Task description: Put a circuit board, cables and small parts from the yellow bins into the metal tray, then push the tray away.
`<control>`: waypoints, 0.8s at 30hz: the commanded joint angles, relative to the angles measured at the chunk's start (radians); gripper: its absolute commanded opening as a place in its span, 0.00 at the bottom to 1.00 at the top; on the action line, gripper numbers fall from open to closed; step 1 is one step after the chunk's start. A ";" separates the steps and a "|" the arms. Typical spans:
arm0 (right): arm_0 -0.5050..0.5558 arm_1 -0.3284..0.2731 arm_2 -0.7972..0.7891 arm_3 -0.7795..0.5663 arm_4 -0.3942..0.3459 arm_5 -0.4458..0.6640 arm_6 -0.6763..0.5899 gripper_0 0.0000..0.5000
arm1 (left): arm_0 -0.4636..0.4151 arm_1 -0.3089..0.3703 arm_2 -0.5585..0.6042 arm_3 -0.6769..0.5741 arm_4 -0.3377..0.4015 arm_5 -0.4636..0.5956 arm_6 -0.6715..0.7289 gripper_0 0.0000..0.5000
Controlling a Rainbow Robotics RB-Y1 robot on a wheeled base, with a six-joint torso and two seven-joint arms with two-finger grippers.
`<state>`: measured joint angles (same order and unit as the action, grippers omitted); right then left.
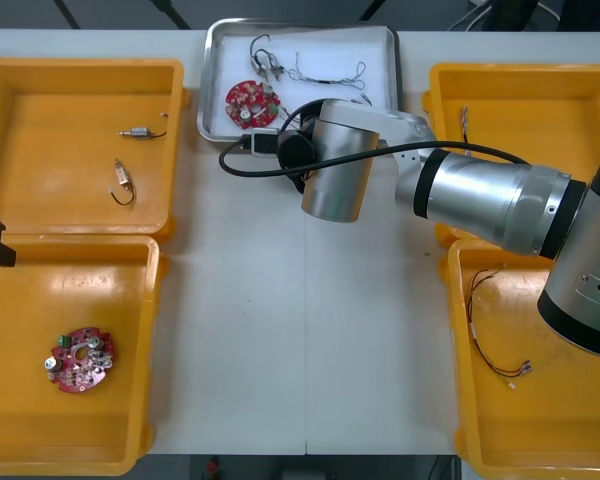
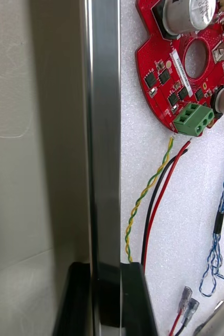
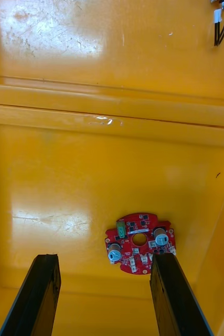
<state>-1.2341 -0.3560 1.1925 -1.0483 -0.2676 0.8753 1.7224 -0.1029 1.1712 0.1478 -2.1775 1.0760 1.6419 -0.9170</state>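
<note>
The metal tray [image 1: 206, 95], white inside, stands at the table's far middle. It holds a round red circuit board [image 1: 251, 103], a black cable [image 1: 264, 55] and a blue and white cable [image 1: 330, 72]. My right gripper [image 2: 105, 269] straddles the tray's near rim [image 2: 104, 131], one finger outside and one finger [image 2: 136, 299] inside, shut on it. Beside the inner finger lie the board [image 2: 180, 63], a green and yellow wire, a red and a black wire and the blue and white cable [image 2: 220, 247]. My left gripper [image 3: 104, 261] hangs open above the near left bin [image 3: 64, 173], over another board [image 3: 139, 248].
The far left bin [image 1: 40, 110] holds two small metal parts [image 1: 138, 132]. In the near left bin [image 1: 130, 420] lies a red board [image 1: 80, 360]. The near right bin [image 1: 540, 440] holds a thin red and black cable [image 1: 495, 345]. The far right bin [image 1: 540, 95] sits behind my right arm.
</note>
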 commanded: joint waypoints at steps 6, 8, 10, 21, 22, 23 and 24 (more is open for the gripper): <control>-0.042 0.020 -0.025 -0.081 0.005 0.128 0.016 1.00 | 0.023 0.042 0.021 -0.024 0.007 0.010 -0.022 1.00; -0.045 0.017 -0.037 -0.115 0.005 0.179 0.019 1.00 | 0.023 0.042 0.021 -0.024 0.007 0.010 -0.022 1.00; -0.050 0.012 -0.051 -0.159 0.005 0.237 0.023 1.00 | 0.023 0.042 0.021 -0.024 0.007 0.010 -0.022 1.00; -0.050 -0.057 -0.208 -0.394 -0.145 0.504 0.060 1.00 | 0.023 0.042 0.021 -0.024 0.007 0.010 -0.022 1.00; -0.048 -0.070 -0.232 -0.423 -0.177 0.545 0.062 1.00 | 0.023 0.042 0.021 -0.024 0.007 0.010 -0.022 1.00; -0.047 -0.083 -0.255 -0.452 -0.210 0.591 0.055 1.00 | 0.023 0.042 0.021 -0.024 0.007 0.010 -0.022 1.00; -0.045 -0.087 -0.268 -0.464 -0.223 0.614 0.052 1.00 | 0.023 0.042 0.021 -0.024 0.007 0.010 -0.022 1.00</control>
<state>-1.2398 -0.3965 1.0086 -1.4361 -0.4439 1.4270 1.7566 -0.1028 1.1712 0.1478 -2.1779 1.0760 1.6421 -0.9170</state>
